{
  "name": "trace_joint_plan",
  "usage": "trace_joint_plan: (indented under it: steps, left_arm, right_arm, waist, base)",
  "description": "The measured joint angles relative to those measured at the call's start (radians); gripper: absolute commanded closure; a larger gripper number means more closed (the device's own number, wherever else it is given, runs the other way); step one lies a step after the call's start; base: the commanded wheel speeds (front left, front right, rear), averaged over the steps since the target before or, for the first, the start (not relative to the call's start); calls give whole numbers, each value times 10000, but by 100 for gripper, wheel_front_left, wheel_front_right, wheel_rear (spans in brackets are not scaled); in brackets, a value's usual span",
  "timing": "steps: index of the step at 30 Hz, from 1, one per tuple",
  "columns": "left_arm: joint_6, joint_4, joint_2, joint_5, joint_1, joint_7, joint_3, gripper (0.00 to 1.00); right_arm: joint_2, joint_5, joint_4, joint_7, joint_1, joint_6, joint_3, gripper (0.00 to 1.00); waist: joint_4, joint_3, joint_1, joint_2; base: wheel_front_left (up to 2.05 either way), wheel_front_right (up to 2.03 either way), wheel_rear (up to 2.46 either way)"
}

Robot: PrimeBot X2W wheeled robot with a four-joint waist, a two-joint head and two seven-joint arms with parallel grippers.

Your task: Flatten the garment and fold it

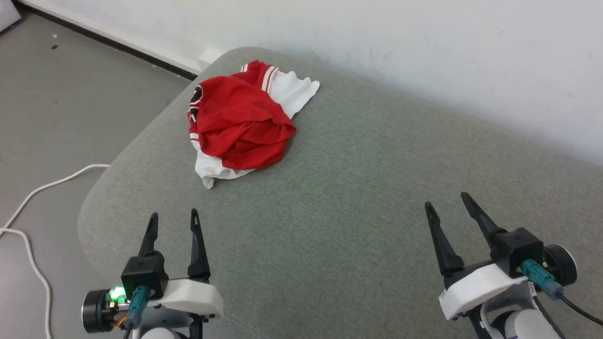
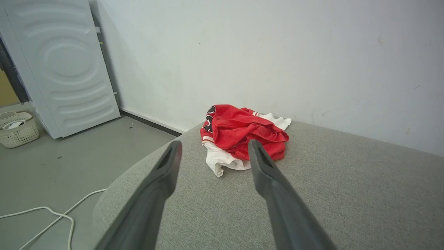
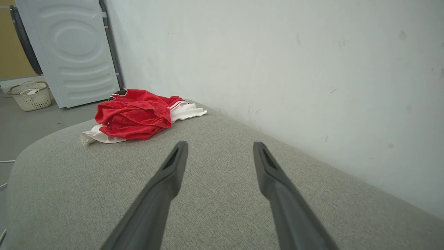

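Garment (image 1: 240, 120) crumpled on grey bench (image 1: 353, 212), far-left corner. Left gripper (image 1: 173, 214) & right gripper (image 1: 445, 199): fingers spread, both well apart from garment.

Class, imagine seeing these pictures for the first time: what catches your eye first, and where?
The crumpled red and white garment stands out, bunched near the far left end of the grey cushioned surface. Nearer the camera, the left gripper and right gripper hover open, both empty.
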Motion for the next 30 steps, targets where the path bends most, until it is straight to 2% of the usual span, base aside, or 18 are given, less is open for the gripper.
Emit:
trace_joint_plan:
  steps: [12, 19, 21, 24, 27, 30]
  left_arm:
    - [242, 88, -36, -38, -8, -265, -263, 0]
    - [407, 92, -77, -439, -131, -407, -405, 0]
    - [372, 184, -81, -537, -431, -433, -520, 0]
    - [86, 646, -88, -681, -1202, -441, -727, 0]
    - [-182, 1365, -105, -941, -2326, -364, -869, 0]
    - [-245, 2150, -117, -1191, -3677, 36, -884, 0]
  right_arm:
    - [2, 31, 21, -127, -5, 0, -21, 0]
    - [10, 35, -67, -188, -4, 0, -19, 0]
    - [13, 29, -132, -182, -4, 0, -12, 0]
    - [15, -38, -238, -94, -7, 0, -21, 0]
    - [21, -173, -416, 15, -43, 0, -4, 0]
    - [6, -280, -589, 98, -232, 0, 58, 0]
  waist:
    - [710, 35, 0, 0]
    - [1033, 179, -1, 1]
    - [1077, 286, -1, 0]
    - [1052, 491, 0, 0]
    - [922, 748, 0, 0]
    - [678, 1049, 1, 0]
  base:
    - [-8, -8, -8]
    - [-7, -7, -7]
    - [-1, -1, -1]
    - [0, 0, 0]
    - [0, 0, 0]
    - [0, 0, 0]
